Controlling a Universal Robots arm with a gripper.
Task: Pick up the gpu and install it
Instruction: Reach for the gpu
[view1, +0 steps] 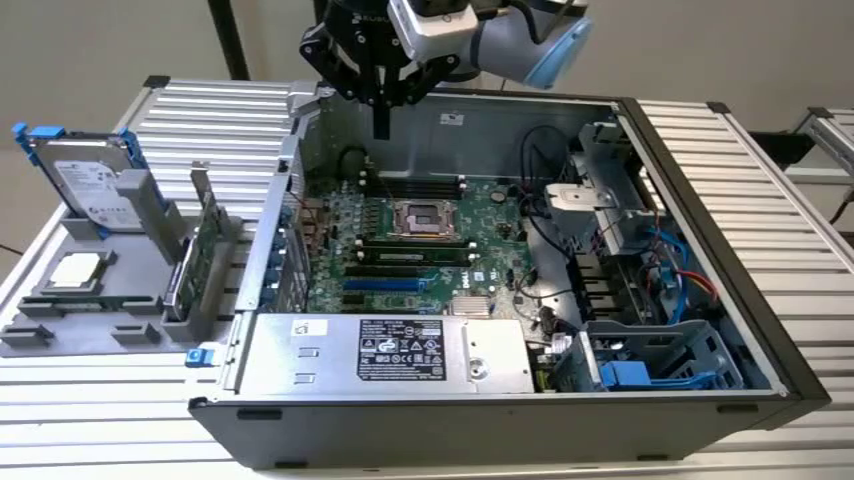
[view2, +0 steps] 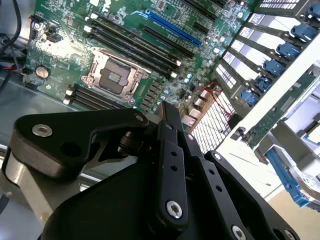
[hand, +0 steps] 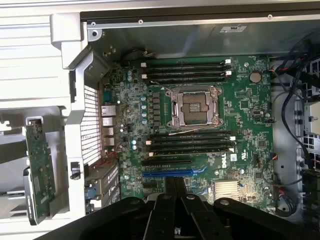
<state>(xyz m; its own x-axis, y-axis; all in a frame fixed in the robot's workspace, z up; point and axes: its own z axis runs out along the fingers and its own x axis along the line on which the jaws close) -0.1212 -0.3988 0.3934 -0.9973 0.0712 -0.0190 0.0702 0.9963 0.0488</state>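
One gpu (view1: 195, 265), well apart from hand (view1: 382, 128)

1. Power supply (view1: 400, 350), at 6 o'clock inside the computer case (view1: 467, 435): black label (view1: 400, 352), print too small to read.
2. Hard drive (view1: 83, 185), at 9 o'clock: label illegible.
3. Sticker (view1: 450, 117) on the case wall at 12 o'clock: illegible.

**Hidden and cropped parts**

First wrist view: the gripper (hand: 175, 181), cut off at the picture's edge, covers the motherboard (hand: 200, 125) beyond its blue slot (hand: 175, 173). Beside the motherboard, outside the case wall (hand: 74, 100), the gpu (hand: 40, 170) shows edge-on, its cooler face unseen. Exterior view: the arm (view1: 534, 45) is cropped.
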